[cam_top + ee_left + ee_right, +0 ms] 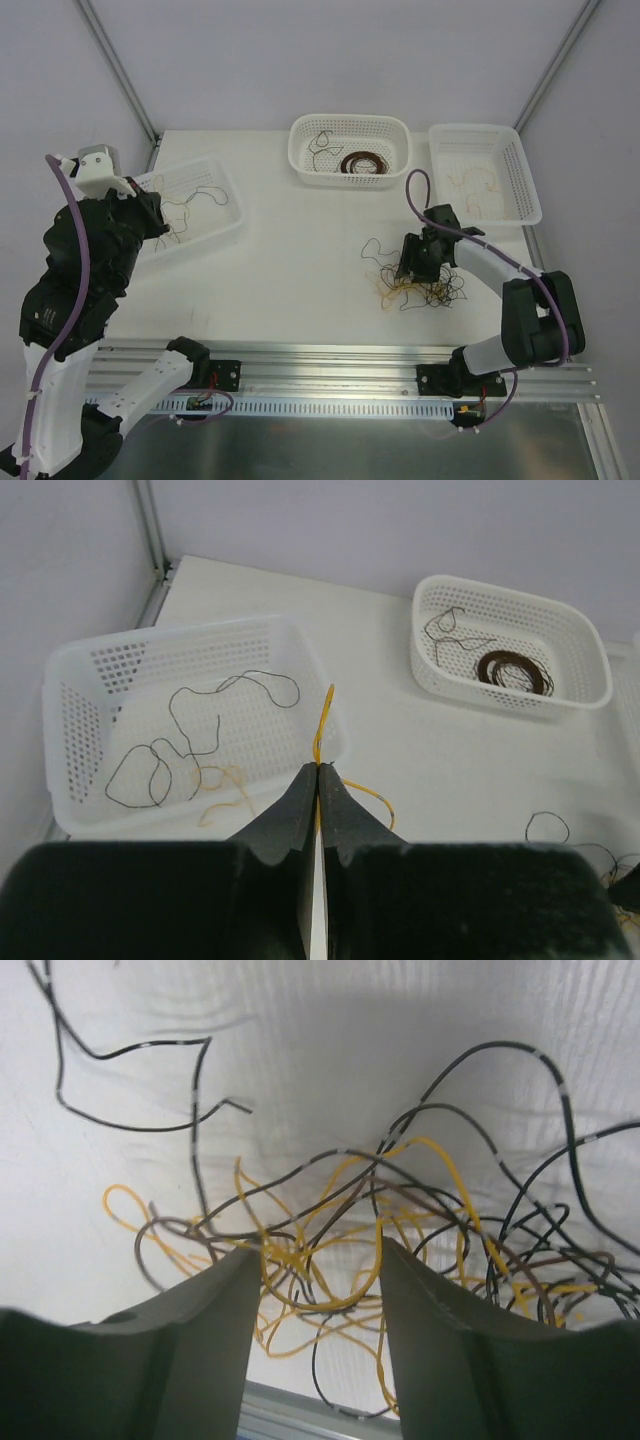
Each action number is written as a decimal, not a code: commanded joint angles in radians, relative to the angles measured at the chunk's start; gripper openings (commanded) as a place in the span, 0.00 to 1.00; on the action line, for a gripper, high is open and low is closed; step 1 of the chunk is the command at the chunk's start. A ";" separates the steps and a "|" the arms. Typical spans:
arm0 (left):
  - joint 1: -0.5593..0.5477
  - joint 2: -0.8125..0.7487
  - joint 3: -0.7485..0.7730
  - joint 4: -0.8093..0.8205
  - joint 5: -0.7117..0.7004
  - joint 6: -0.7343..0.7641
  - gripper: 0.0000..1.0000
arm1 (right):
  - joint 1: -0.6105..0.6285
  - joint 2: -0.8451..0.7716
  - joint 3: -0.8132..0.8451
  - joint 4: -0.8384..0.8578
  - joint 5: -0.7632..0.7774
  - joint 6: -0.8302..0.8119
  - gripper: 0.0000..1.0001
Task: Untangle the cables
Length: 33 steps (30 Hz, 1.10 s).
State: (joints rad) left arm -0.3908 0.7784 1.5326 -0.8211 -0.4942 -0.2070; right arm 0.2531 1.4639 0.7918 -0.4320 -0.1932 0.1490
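While the left gripper (pixel 318 772) pinches one yellow strand (pixel 322 715) by the left basket (pixel 75 695), the right gripper (pixel 318 1260) stands half-open astride the cables (pixel 420 285) clumped on the desk (pixel 290 280). They look featherlight, springy, snag-prone; I'd take a single outlying loop, not the knot.

White table (pixel 300 280); pale walls (pixel 330 60) behind; metal frame posts (pixel 120 70) at corners; aluminium rail (pixel 340 365) along near edge.

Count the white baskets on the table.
3. The left basket sits at the left edge, the middle basket at the far edge, the right basket in the far right corner. None looks hidden.
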 commanded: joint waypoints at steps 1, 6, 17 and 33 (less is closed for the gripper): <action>0.012 0.028 -0.017 -0.009 0.190 -0.037 0.00 | 0.037 -0.098 0.067 -0.066 0.015 -0.068 0.55; 0.010 0.048 -0.034 0.013 0.341 -0.091 0.00 | 0.127 -0.203 0.188 -0.117 0.043 -0.137 0.64; 0.010 0.102 -0.178 0.192 0.681 -0.254 0.00 | 0.377 -0.344 0.331 0.114 -0.191 -0.264 0.78; -0.020 0.105 -0.301 0.401 0.775 -0.469 0.00 | 0.554 -0.186 0.316 0.607 -0.370 -0.088 0.82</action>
State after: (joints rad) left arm -0.3988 0.9024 1.2381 -0.5072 0.2611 -0.6075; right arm 0.7956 1.2541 1.1057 -0.0021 -0.4942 0.0067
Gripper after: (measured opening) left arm 0.006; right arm 0.827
